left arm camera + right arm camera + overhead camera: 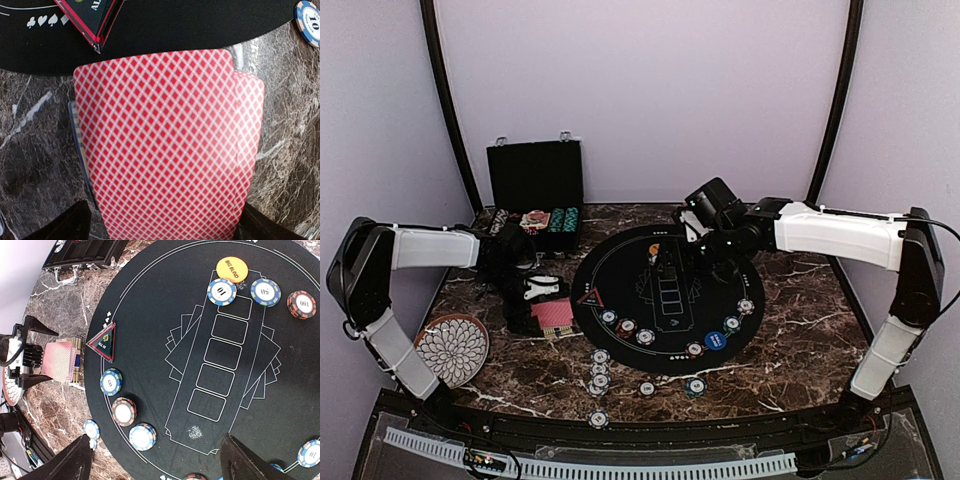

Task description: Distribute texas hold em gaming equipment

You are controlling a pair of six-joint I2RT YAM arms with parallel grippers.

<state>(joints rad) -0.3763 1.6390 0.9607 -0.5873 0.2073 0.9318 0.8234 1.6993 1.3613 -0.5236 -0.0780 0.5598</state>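
Red-backed playing cards [165,145] lie fanned on the marble just left of the round black mat [665,275]. My left gripper [165,222] is open, its fingers [65,225] on either side of the top card; it also shows from above [535,293]. My right gripper [157,455] is open and empty, hovering over the mat's card outlines [705,248]. Poker chips [124,411] sit along the mat's rim. The orange button [232,270], blue button [715,340] and red-edged triangle marker [103,342] lie on the mat.
The open black case [535,185] holding more chips stands at the back left. The flower-patterned plate [453,350] is at the front left. Several loose chips [599,380] lie on the marble in front of the mat.
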